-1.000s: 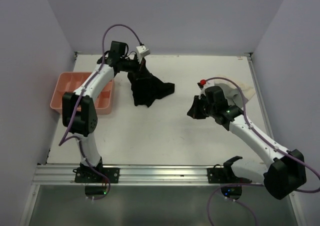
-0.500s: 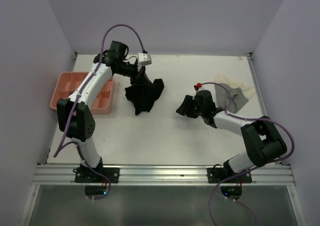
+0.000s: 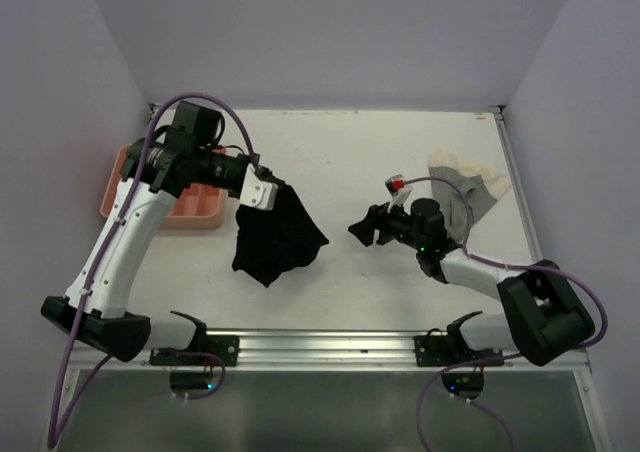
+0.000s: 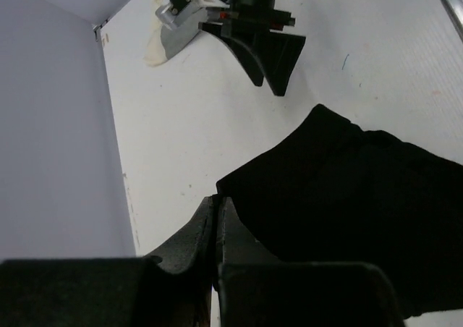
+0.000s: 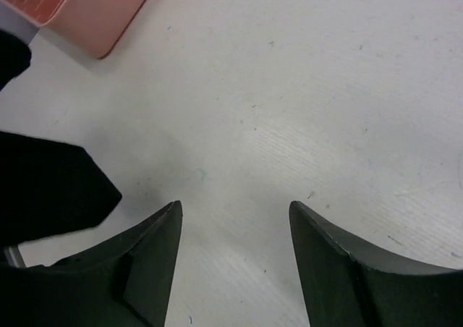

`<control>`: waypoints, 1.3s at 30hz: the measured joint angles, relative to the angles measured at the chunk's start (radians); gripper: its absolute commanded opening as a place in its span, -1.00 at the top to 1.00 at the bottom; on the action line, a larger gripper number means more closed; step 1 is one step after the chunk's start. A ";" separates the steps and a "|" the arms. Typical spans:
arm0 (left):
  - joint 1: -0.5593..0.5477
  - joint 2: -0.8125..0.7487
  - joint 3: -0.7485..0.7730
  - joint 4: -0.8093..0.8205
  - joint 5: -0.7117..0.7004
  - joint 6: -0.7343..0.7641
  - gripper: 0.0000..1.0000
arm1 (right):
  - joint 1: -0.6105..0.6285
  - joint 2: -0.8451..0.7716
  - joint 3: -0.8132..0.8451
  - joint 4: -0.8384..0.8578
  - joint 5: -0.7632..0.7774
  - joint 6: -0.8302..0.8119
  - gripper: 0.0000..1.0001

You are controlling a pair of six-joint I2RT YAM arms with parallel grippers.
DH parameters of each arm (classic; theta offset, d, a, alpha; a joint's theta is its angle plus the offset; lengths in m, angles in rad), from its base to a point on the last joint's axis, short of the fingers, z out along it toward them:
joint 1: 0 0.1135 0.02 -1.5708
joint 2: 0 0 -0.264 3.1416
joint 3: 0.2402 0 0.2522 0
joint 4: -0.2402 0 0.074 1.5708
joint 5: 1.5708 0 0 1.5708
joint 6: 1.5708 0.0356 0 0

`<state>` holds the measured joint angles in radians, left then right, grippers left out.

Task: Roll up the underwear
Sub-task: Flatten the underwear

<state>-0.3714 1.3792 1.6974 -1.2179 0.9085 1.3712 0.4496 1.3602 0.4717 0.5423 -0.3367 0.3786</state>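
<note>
Top external view is showing the left gripper (image 3: 268, 187) pinching one corner of the black underwear (image 3: 275, 237), which is hanging limp and light over the tabletop (image 3: 340, 152), while the right gripper (image 3: 362, 230), jaws apart, is hovering near its free edge, likely the next hold.

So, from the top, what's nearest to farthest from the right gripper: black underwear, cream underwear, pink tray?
1. Black underwear, just left of the right gripper.
2. Cream underwear, back right corner.
3. Pink tray, far left.
</note>
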 measured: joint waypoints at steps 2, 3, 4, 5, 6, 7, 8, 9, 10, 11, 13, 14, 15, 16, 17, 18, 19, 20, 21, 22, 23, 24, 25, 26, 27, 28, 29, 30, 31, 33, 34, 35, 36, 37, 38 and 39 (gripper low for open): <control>0.000 -0.050 -0.041 0.004 -0.028 0.045 1.00 | 0.004 -0.050 -0.051 0.027 -0.051 -0.037 -0.33; 0.000 -0.066 -0.055 0.007 -0.037 0.064 1.00 | 0.010 -0.076 -0.059 0.019 -0.074 -0.060 -0.37; 0.000 -0.078 -0.069 0.011 -0.045 0.081 1.00 | 0.022 -0.097 -0.060 0.011 -0.088 -0.081 -0.39; 0.000 -0.084 -0.080 0.014 -0.049 0.092 1.00 | 0.039 -0.117 -0.059 0.006 -0.103 -0.103 -0.40; 0.000 -0.093 -0.103 0.029 -0.050 0.107 1.00 | 0.065 -0.137 -0.059 -0.003 -0.105 -0.127 -0.41; 0.000 -0.102 -0.132 0.045 -0.051 0.116 1.00 | 0.094 -0.153 -0.059 -0.011 -0.108 -0.148 -0.41; 0.000 -0.108 -0.153 0.060 -0.051 0.117 1.00 | 0.119 -0.160 -0.059 -0.011 -0.108 -0.163 -0.41; 0.000 -0.116 -0.177 0.081 -0.051 0.117 1.00 | 0.145 -0.163 -0.059 -0.008 -0.108 -0.177 -0.42; 0.000 -0.124 -0.198 0.103 -0.051 0.113 1.00 | 0.169 -0.163 -0.063 -0.001 -0.108 -0.187 -0.42; 0.000 -0.134 -0.215 0.131 -0.051 0.106 1.00 | 0.188 -0.161 -0.070 0.010 -0.106 -0.194 -0.43; 0.002 -0.161 -0.245 0.202 -0.051 0.084 1.00 | 0.208 -0.153 -0.093 0.043 -0.097 -0.200 -0.43; 0.006 -0.182 -0.262 0.246 -0.051 0.061 1.00 | 0.214 -0.140 -0.110 0.076 -0.089 -0.199 -0.43; 0.011 -0.206 -0.277 0.294 -0.048 0.038 1.00 | 0.220 -0.124 -0.128 0.111 -0.074 -0.195 -0.43; 0.018 -0.229 -0.288 0.337 -0.044 0.015 1.00 | 0.223 -0.101 -0.149 0.157 -0.062 -0.188 -0.43; 0.025 -0.248 -0.291 0.375 -0.036 -0.011 1.00 | 0.224 -0.072 -0.169 0.212 -0.044 -0.178 -0.44; 0.030 -0.262 -0.291 0.408 -0.027 -0.035 1.00 | 0.225 -0.046 -0.184 0.258 -0.031 -0.168 -0.44; 0.033 -0.277 -0.291 0.451 -0.016 -0.069 1.00 | 0.224 -0.011 -0.201 0.317 -0.013 -0.147 -0.45; 0.035 -0.288 -0.291 0.483 -0.005 -0.099 1.00 | 0.224 0.018 -0.214 0.372 -0.001 -0.124 -0.47; 0.035 -0.298 -0.291 0.518 0.007 -0.129 1.00 | 0.224 0.053 -0.225 0.438 0.012 -0.097 -0.48; 0.035 -0.306 -0.291 0.550 0.020 -0.160 1.00 | 0.224 0.084 -0.228 0.491 0.023 -0.064 -0.51; 0.035 -0.312 -0.291 0.576 0.031 -0.189 1.00 | 0.223 0.112 -0.227 0.535 0.033 -0.031 -0.53; 0.035 -0.316 -0.291 0.602 0.039 -0.218 1.00 | 0.220 0.142 -0.225 0.583 0.035 0.014 -0.55; 0.035 -0.319 -0.291 0.622 0.046 -0.240 1.00 | 0.216 0.167 -0.218 0.613 0.033 0.061 -0.55; 0.035 -0.321 -0.291 0.638 0.052 -0.260 1.00 | 0.210 0.195 -0.205 0.636 0.032 0.112 -0.56; 0.035 -0.324 -0.292 0.653 0.056 -0.281 1.00 | 0.203 0.219 -0.188 0.655 0.032 0.163 -0.56; 0.035 -0.327 -0.294 0.665 0.058 -0.296 1.00 | 0.197 0.237 -0.171 0.664 0.033 0.213 -0.56; 0.035 -0.332 -0.299 0.684 0.058 -0.315 1.00 | 0.192 0.256 -0.149 0.676 0.033 0.273 -0.54; 0.035 -0.339 -0.304 0.698 0.057 -0.328 1.00 | 0.188 0.266 -0.131 0.686 0.034 0.328 -0.54; 0.035 -0.344 -0.308 0.710 0.058 -0.342 1.00 | 0.186 0.272 -0.117 0.696 0.035 0.378 -0.54; 0.035 -0.359 -0.318 0.740 0.056 -0.367 1.00 | 0.185 0.268 -0.105 0.722 0.041 0.470 -0.54; 0.035 -0.366 -0.321 0.752 0.055 -0.377 1.00 | 0.185 0.264 -0.105 0.729 0.046 0.499 -0.54; 0.035 -0.371 -0.322 0.764 0.053 -0.389 1.00 | 0.185 0.255 -0.107 0.731 0.056 0.529 -0.54; 0.035 -0.375 -0.324 0.783 0.051 -0.398 1.00 | 0.185 0.246 -0.108 0.732 0.060 0.550 -0.54; 0.035 -0.379 -0.328 0.801 0.048 -0.410 1.00 | 0.185 0.235 -0.108 0.732 0.066 0.577 -0.54; 0.035 -0.383 -0.335 0.820 0.047 -0.420 1.00 | 0.184 0.227 -0.108 0.736 0.071 0.597 -0.55; 0.035 -0.385 -0.341 0.834 0.045 -0.431 1.00 | 0.184 0.222 -0.107 0.744 0.084 0.620 -0.56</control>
<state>-0.3359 0.9939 1.3560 -0.3836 0.9539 0.9405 0.6338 1.5822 0.3645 1.2865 -0.2531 0.9985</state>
